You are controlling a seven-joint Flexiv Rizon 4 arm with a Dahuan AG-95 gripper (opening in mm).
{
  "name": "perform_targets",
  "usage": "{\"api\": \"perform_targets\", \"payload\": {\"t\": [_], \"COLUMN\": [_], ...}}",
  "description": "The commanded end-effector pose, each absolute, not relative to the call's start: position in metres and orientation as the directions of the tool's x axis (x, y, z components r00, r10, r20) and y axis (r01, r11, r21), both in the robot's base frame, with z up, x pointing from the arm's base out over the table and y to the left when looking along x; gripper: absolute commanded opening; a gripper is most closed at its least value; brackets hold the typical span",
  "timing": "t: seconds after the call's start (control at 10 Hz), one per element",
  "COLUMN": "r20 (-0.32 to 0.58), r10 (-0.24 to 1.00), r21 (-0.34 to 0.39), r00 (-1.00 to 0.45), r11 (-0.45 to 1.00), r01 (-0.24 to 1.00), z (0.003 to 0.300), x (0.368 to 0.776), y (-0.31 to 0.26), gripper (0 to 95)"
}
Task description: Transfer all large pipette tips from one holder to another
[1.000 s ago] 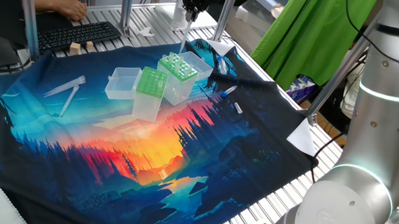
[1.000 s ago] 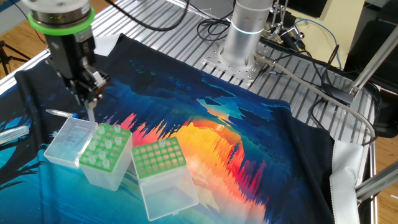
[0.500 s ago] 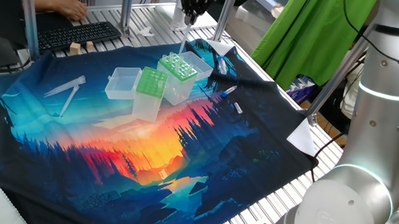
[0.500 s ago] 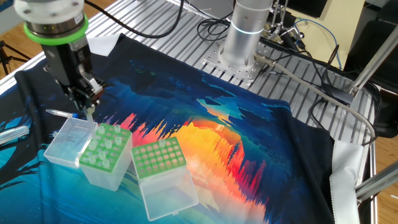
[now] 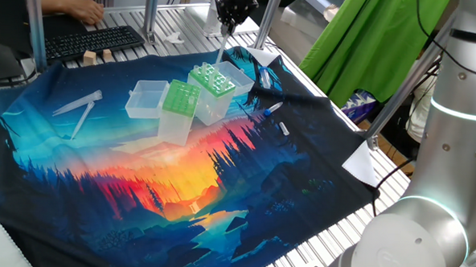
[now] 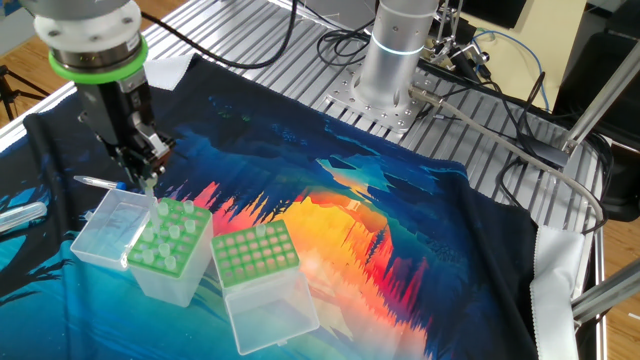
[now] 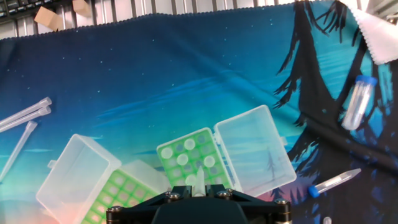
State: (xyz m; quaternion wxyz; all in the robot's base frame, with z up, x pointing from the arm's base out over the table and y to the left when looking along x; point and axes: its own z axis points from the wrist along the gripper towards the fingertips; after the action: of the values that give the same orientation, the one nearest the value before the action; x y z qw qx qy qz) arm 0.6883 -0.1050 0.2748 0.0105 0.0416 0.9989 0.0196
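**Current state.** The pincer (image 6: 143, 170) points straight down and is clenched on one pipette tip (image 6: 150, 187), gripping its wide upper end so that the tapered point hangs free below. Gripping there keeps the tip vertical, which it must be to pass through a hole in a top plate.

**Position.** The held tip hangs above the far edge of the wide-hole box (image 6: 170, 282) and is clear of its plate. Several more tips stand in that box. The grid-top box (image 6: 255, 252) stands just beside it, touching or almost so, and no large tip shows in it. Placing the boxes this close keeps each carry short.

**Lids.** Both lids are hinged open over the printed cloth (image 6: 400, 230) that covers the worktop. The clear lid (image 6: 108, 232) of the wide-hole box lies on the side away from the grid-top box, so neither plate is obstructed from above.

**Assessment.** Treat the transfer as at an early stage. Before lowering, centre the point over a hole; an off-centre tip would likely catch on the plate.
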Motion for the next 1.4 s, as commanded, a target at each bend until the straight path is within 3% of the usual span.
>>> {"api": "perform_targets", "payload": {"t": [0.1, 1.0, 1.2, 1.4], "r20": [-0.025, -0.022, -0.022, -0.021], "r10": [0.087, 0.105, 0.123, 0.126], "r21": [0.038, 0.021, 0.008, 0.004], "r00": [-0.996, -0.994, -0.992, -0.992], "r11": [0.996, 0.994, 0.992, 0.992], "r01": [0.086, 0.105, 0.123, 0.126], "z": [0.272, 0.248, 0.248, 0.248], "x": [0.685, 0.698, 0.698, 0.698], "y": [-0.104, -0.095, -0.095, -0.095], "gripper": [0.0, 0.0, 38.0, 38.0]}}
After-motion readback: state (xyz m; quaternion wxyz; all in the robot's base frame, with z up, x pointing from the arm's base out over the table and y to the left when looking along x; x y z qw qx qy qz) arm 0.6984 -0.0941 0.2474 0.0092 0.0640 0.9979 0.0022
